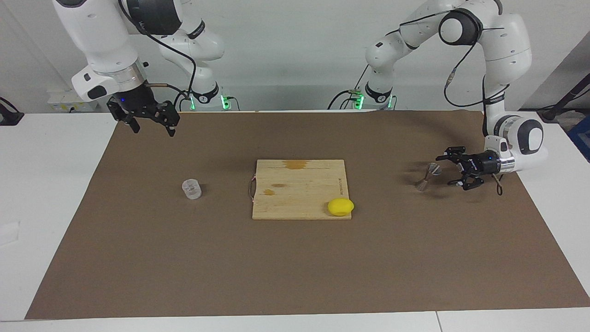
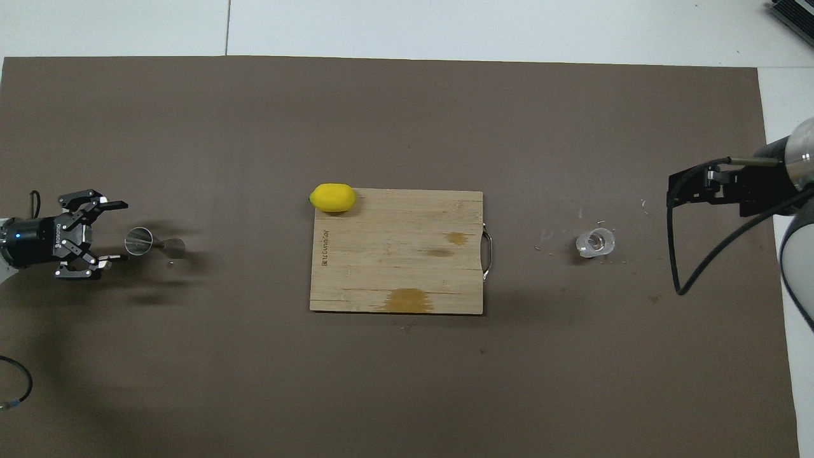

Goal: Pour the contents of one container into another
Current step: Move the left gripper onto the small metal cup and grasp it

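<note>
The clear glass tumbler (image 1: 191,189) stands on the brown mat toward the right arm's end; it also shows in the overhead view (image 2: 596,243). The silver hourglass jigger (image 1: 427,176) sits on the mat toward the left arm's end and also shows in the overhead view (image 2: 152,243); it looks tilted toward the gripper. My left gripper (image 1: 452,170) is low, level with the jigger, open, with its fingertips just short of the jigger's upper cone, as the overhead view (image 2: 117,231) shows too. My right gripper (image 1: 153,129) (image 2: 690,187) is open and empty, raised, waiting over the mat's edge by its base, apart from the tumbler.
A wooden cutting board (image 1: 299,184) with a metal handle lies mid-mat between the two containers (image 2: 394,254). A yellow lemon (image 1: 340,206) rests on its corner farthest from the robots, toward the left arm's end (image 2: 332,197). A cable loop hangs from the left arm.
</note>
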`<state>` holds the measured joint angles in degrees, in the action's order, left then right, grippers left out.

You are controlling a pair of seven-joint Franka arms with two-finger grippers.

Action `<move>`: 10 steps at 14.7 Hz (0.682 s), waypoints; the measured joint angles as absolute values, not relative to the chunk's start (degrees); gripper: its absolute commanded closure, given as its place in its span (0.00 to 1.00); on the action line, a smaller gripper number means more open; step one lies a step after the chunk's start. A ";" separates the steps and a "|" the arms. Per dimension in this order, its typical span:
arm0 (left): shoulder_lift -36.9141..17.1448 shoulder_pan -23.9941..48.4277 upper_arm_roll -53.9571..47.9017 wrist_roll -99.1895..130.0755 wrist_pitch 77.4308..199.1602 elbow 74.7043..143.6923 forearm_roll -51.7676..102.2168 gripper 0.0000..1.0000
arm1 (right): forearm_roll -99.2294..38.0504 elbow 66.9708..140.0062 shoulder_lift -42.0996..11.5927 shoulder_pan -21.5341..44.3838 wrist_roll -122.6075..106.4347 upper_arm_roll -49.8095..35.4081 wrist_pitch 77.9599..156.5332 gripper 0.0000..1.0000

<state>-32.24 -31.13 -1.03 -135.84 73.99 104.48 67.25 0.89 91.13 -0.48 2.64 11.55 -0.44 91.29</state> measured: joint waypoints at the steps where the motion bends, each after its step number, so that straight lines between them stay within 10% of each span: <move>1: -32.25 -31.10 -1.05 -136.13 73.86 104.52 66.58 0.00 | 0.89 91.13 -0.48 2.64 11.55 -0.44 91.29 0.00; 10: -32.38 -29.73 -1.26 -138.48 74.61 107.27 65.06 0.00 | 0.89 91.13 -0.48 2.64 11.55 -0.44 91.29 0.00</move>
<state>-32.38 -29.73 -1.26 -138.48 74.61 107.27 65.06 0.89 91.13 -0.48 2.64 11.55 -0.44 91.29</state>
